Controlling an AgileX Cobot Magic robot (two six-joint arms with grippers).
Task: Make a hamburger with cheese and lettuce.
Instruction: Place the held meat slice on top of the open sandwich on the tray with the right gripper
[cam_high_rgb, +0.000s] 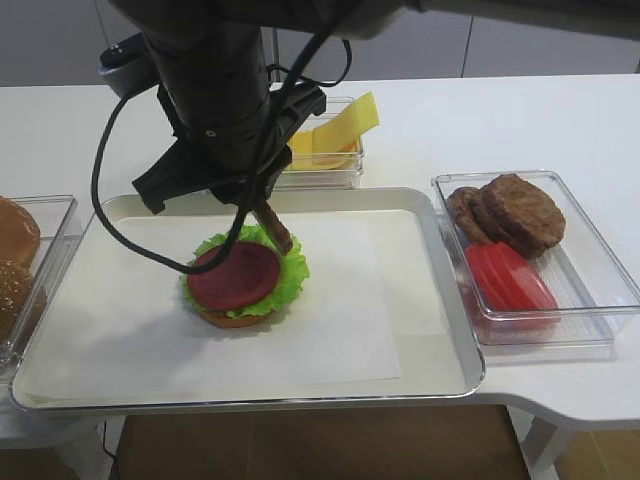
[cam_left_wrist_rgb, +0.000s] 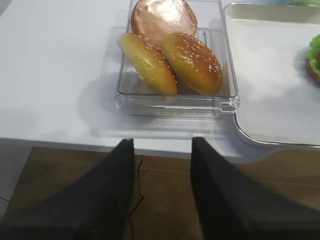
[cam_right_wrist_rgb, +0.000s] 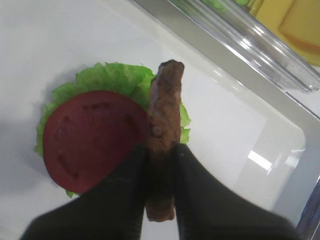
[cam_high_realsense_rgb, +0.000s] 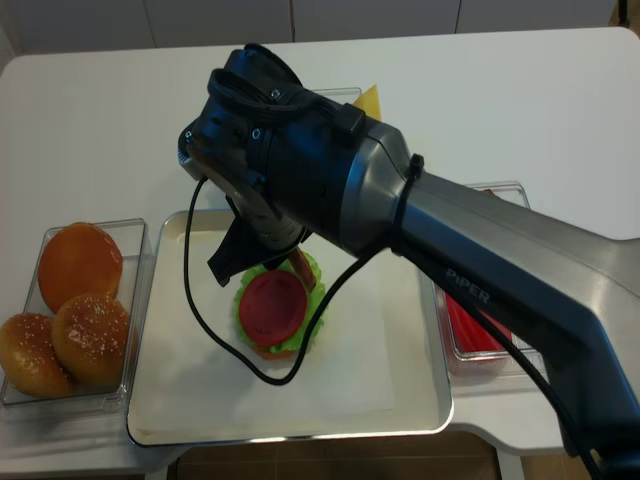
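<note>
The hamburger (cam_high_rgb: 240, 282) sits on the paper-lined tray (cam_high_rgb: 425, 205) as a bun base, frilly lettuce (cam_right_wrist_rgb: 112, 77) and a red tomato slice (cam_right_wrist_rgb: 92, 137) on top. My right gripper (cam_right_wrist_rgb: 160, 148) is shut on a brown patty (cam_right_wrist_rgb: 164, 115), held on edge just above the stack's right side. The patty (cam_high_rgb: 272, 225) hangs tilted under the black wrist. Yellow cheese (cam_high_rgb: 340, 125) slices stand in a clear box behind the tray. My left gripper (cam_left_wrist_rgb: 162, 141) is open and holds nothing, off the table's front edge below the bun box.
A clear box right of the tray holds brown patties (cam_high_rgb: 510, 210) and tomato slices (cam_high_rgb: 510, 275). A clear box (cam_left_wrist_rgb: 225, 102) with three bun halves (cam_left_wrist_rgb: 192, 62) stands left of the tray. The right arm (cam_high_realsense_rgb: 460, 260) reaches across from the right.
</note>
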